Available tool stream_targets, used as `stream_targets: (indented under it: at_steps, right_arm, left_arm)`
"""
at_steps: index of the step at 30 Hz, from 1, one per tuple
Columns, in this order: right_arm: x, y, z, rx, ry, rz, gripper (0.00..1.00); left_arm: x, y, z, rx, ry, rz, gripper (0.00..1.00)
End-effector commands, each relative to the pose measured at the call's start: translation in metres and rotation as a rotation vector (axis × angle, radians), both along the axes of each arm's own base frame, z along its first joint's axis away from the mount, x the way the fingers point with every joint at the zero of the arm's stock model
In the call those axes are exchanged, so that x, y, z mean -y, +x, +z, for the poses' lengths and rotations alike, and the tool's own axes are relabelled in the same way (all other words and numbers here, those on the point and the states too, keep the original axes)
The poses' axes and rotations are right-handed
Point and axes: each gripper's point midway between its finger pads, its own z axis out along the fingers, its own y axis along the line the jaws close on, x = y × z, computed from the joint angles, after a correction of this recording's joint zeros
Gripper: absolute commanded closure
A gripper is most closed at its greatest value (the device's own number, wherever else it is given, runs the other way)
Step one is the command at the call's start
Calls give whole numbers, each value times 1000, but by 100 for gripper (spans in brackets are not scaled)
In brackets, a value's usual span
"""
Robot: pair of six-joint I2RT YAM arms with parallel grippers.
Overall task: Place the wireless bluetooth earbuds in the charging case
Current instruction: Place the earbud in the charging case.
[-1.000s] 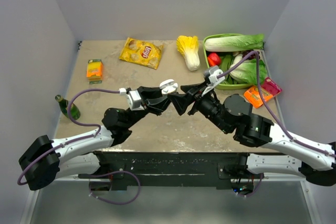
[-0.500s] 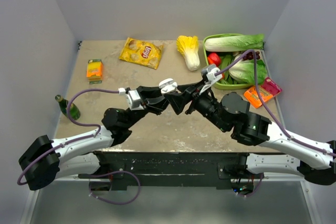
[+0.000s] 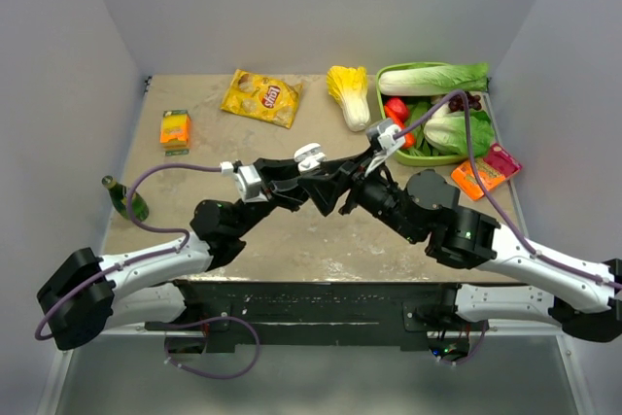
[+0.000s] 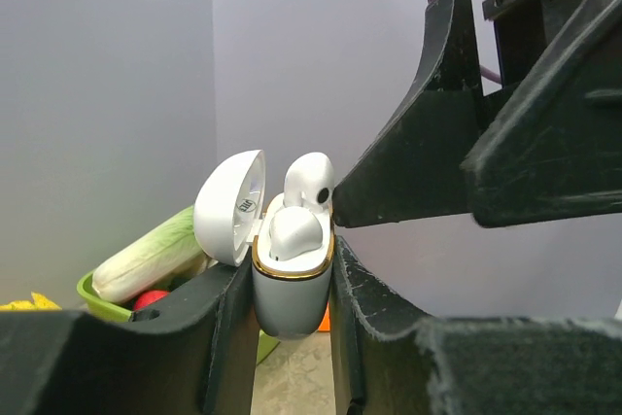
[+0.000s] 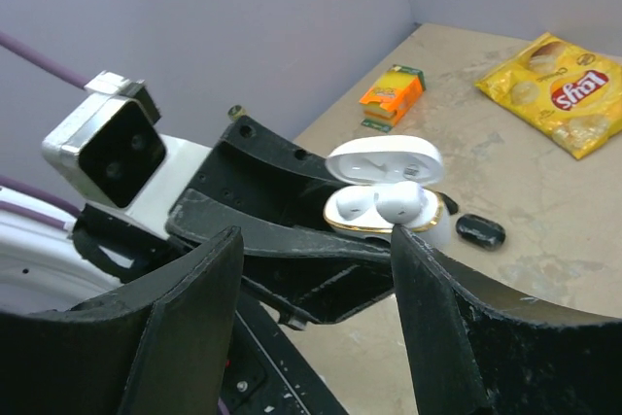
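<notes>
My left gripper (image 4: 292,291) is shut on the white charging case (image 4: 290,289) with a gold rim and holds it upright above the table, its lid (image 4: 230,206) open. One white earbud (image 4: 294,232) sits low in the case. A second white earbud (image 4: 309,182) stands higher in its slot. My right gripper (image 5: 316,235) is open, and its right fingertip (image 5: 400,235) touches the taller bud (image 5: 404,199) at the case (image 5: 384,213). In the top view the case (image 3: 309,155) is between both grippers at mid-table. A small black oval piece (image 5: 480,230) lies on the table behind the case.
A yellow chips bag (image 3: 260,97) and a napa cabbage (image 3: 350,94) lie at the back. A green basket (image 3: 428,158) of vegetables stands at the back right, with orange and pink packets (image 3: 481,174) beside it. An orange box (image 3: 175,128) and a green bottle (image 3: 126,199) are on the left.
My right gripper has moved left, in to the case, until its fingertip reaches the raised earbud. The left arm has held the case still.
</notes>
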Motion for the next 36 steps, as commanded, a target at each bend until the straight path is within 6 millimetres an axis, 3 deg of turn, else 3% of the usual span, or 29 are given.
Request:
stream_targets:
  at_steps: [1, 7, 12, 14, 36]
  right_arm:
    - [-6, -15, 42, 16, 127, 87, 35]
    - [-3, -17, 43, 14, 137, 87, 35]
    - [26, -3, 48, 32, 129, -42, 35]
    - [28, 0, 44, 27, 98, -65, 35]
    - [2, 5, 9, -27, 29, -44, 35]
  left_arm:
    - [4, -1, 8, 9, -19, -15, 100]
    - [4, 1, 8, 1, -20, -12, 100]
    - [3, -2, 6, 3, -15, -17, 100]
    - [2, -3, 6, 5, -16, -18, 100]
    - [0, -7, 6, 12, -21, -30, 100]
